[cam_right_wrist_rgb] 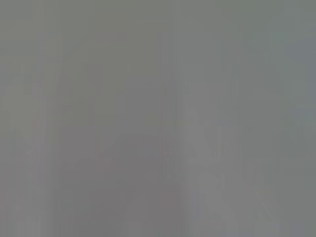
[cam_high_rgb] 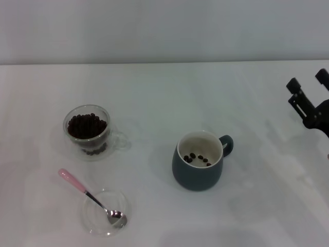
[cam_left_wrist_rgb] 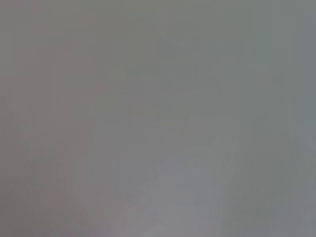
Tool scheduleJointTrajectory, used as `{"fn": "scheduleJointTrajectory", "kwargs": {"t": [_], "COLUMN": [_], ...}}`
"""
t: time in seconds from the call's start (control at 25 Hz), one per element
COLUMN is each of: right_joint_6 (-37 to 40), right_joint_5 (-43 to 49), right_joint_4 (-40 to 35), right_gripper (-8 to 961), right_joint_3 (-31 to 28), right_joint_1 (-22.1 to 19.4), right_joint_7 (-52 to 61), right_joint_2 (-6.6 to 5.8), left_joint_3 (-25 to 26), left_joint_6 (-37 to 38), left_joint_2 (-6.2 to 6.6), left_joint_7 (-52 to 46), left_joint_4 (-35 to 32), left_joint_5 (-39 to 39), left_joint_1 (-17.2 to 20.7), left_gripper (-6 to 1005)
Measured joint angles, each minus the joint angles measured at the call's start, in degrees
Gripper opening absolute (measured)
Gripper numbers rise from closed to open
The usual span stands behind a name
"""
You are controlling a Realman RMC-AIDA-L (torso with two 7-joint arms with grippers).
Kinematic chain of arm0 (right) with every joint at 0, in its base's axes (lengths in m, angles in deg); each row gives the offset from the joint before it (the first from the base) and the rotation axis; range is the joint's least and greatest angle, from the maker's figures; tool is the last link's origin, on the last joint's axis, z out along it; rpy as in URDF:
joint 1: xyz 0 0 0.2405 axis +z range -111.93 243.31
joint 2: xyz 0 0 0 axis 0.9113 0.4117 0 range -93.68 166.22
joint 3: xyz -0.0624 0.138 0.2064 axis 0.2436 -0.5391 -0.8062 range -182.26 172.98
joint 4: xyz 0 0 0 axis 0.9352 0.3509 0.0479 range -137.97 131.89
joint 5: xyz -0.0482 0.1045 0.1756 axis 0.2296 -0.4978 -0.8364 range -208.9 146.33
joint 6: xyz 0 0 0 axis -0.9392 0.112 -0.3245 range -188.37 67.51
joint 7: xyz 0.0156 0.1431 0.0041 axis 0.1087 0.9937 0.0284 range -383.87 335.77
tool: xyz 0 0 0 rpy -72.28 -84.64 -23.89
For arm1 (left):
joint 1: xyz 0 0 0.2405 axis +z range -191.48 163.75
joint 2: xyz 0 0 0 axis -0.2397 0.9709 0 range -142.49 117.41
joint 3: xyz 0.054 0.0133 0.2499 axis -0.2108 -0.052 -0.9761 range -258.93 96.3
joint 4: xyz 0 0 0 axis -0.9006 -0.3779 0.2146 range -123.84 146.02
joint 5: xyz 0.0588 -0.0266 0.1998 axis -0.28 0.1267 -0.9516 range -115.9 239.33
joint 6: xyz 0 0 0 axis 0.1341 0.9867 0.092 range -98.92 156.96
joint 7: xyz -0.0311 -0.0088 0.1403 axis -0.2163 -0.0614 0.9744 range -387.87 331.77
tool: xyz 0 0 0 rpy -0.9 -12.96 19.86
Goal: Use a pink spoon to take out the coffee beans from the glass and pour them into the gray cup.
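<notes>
In the head view the glass [cam_high_rgb: 88,133] stands at the left, holding a heap of coffee beans [cam_high_rgb: 86,126]. The pink spoon [cam_high_rgb: 90,196] lies in front of it, its silver bowl resting in a flat clear glass dish [cam_high_rgb: 104,212] and its handle pointing back left. The gray cup [cam_high_rgb: 199,160] stands at the centre with its handle to the right and several beans [cam_high_rgb: 198,158] inside. My right gripper [cam_high_rgb: 308,86] is open and empty at the far right edge, well apart from the cup. My left gripper is out of view. Both wrist views show only plain gray.
The white table [cam_high_rgb: 164,92] spreads across the whole head view, with a pale wall [cam_high_rgb: 164,31] behind its far edge.
</notes>
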Motion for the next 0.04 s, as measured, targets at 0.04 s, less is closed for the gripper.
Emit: {"fn": "scheduleJointTrajectory", "kwargs": {"t": [0.04], "right_joint_6": [0.5], "right_joint_5": [0.0], "right_joint_4": [0.0], "right_gripper": [754], "right_joint_3": [0.0], "right_joint_1": [0.0], "right_joint_7": [0.0], "right_joint_2": [-0.01], "left_joint_3": [0.0], "left_joint_6": [-0.2], "left_joint_2": [0.00], "left_joint_7": [0.0], "left_joint_4": [0.0], "left_joint_5": [0.0], "left_joint_1": [0.1], "left_gripper": [801]}}
